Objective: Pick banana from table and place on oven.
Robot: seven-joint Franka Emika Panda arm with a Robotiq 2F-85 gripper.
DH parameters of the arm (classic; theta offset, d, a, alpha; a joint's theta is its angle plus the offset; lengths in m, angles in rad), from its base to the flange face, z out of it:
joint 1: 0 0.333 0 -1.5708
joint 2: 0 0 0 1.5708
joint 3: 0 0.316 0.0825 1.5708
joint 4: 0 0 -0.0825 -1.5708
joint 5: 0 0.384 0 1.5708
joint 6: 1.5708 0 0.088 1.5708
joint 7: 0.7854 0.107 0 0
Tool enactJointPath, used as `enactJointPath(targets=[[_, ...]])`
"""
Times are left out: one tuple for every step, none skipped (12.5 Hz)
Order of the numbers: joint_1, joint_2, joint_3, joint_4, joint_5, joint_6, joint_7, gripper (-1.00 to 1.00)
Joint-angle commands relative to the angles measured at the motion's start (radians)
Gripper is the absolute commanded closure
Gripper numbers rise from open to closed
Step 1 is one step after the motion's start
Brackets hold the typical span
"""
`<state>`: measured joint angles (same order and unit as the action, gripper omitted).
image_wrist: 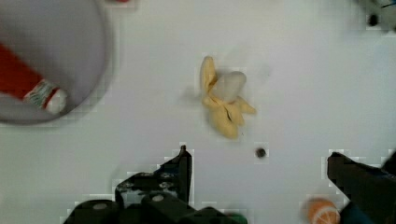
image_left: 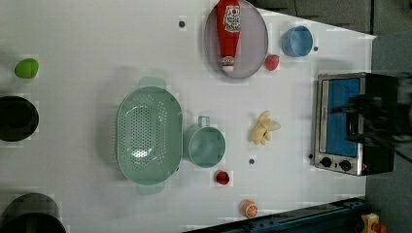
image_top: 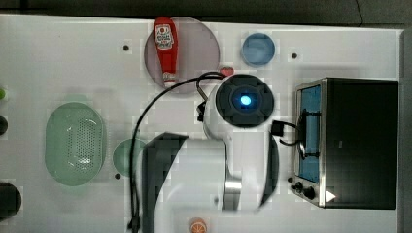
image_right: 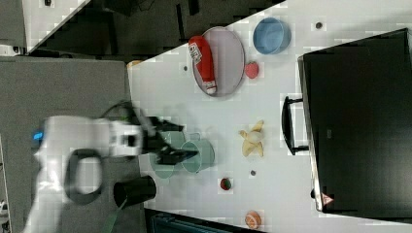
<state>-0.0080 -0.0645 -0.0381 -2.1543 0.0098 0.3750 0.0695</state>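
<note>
Fingers [image_wrist: 259, 175] are standing wide apart above the smooth white tabletop [image_wrist: 299, 84]; a peeled yellow banana [image_wrist: 225, 101] is lying flat; the boxy black oven [image_left: 353, 124] is sitting nearby.

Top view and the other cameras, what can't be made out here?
- Peeled yellow banana: hidden in the top view beneath the white robot arm.
- Black open gripper: blurred in the right view.
- Black toaster oven: inside unreadable behind tinted glass, left view.
</note>
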Motion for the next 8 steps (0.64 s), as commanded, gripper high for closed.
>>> enactJointPath(targets=[[-0.013, 0.035, 0.017, -0.047, -0.024, 0.098, 0.027, -1.0], [-0.013, 0.072, 0.016, -0.064, -0.024, 0.154, 0.027, -1.0], [-0.014, 0.106, 0.015, -0.083, -0.024, 0.215, 0.027, -1.0], [-0.014, 0.137, 0.015, -0.105, -0.024, 0.282, 0.027, -1.0], [-0.014, 0.163, 0.015, -0.128, -0.023, 0.348, 0.027, -1.0], [-0.014, 0.184, 0.015, -0.154, -0.023, 0.411, 0.027, -1.0], [-0.014, 0.201, 0.015, -0.182, -0.023, 0.464, 0.027, -1.0], [-0.014, 0.216, 0.015, -0.208, -0.023, 0.507, 0.027, -1.0]])
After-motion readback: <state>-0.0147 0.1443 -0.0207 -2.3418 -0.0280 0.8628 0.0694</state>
